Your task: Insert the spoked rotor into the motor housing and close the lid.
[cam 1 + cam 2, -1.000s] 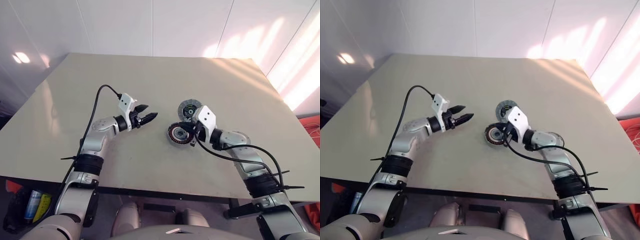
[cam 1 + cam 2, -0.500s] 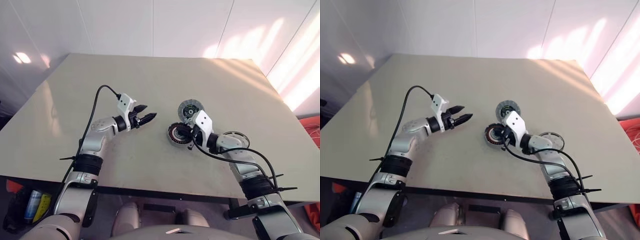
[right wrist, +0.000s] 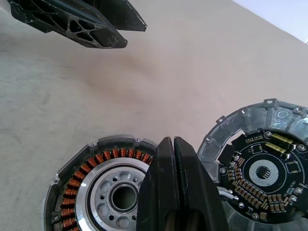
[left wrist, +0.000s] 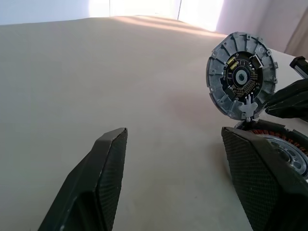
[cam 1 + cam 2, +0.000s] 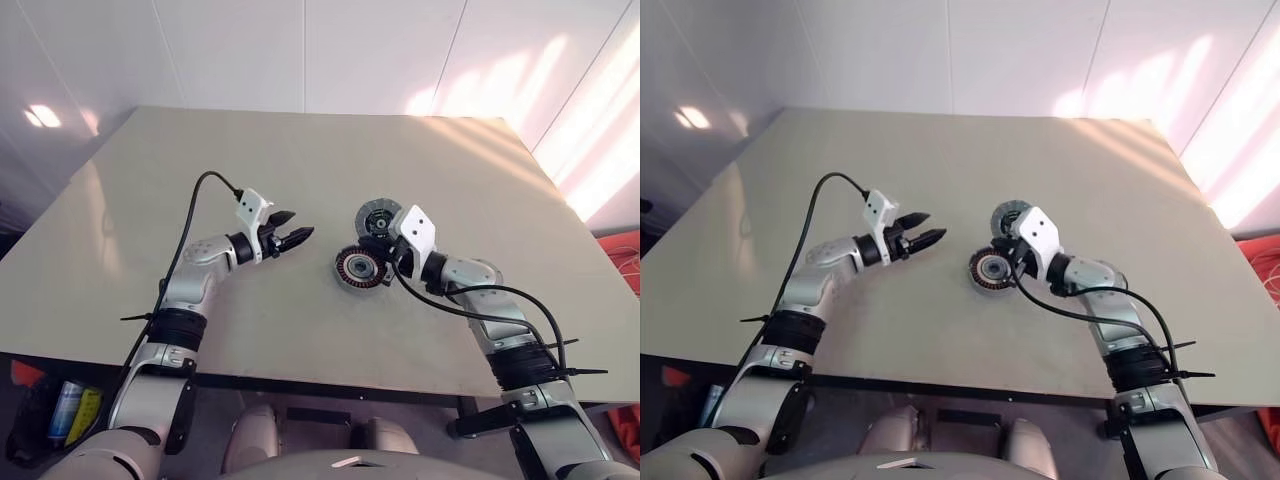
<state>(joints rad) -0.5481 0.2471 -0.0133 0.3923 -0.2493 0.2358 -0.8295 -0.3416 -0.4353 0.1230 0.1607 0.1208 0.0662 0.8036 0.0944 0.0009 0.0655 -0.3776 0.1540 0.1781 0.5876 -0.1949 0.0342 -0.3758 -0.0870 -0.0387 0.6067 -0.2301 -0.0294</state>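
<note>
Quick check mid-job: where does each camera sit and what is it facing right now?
Head eyes: look down over the table; both arms, housing, lid.
Left wrist: behind the open left hand, facing lid.
Right wrist: behind the shut right hand, above housing.
Both wrist views share lid and housing.

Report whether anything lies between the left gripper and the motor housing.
Nothing visible does. Only bare table separates the open left gripper from the motor housing. The right gripper, fingers shut, hangs over the housing's other side, near the lid, off that line.
</note>
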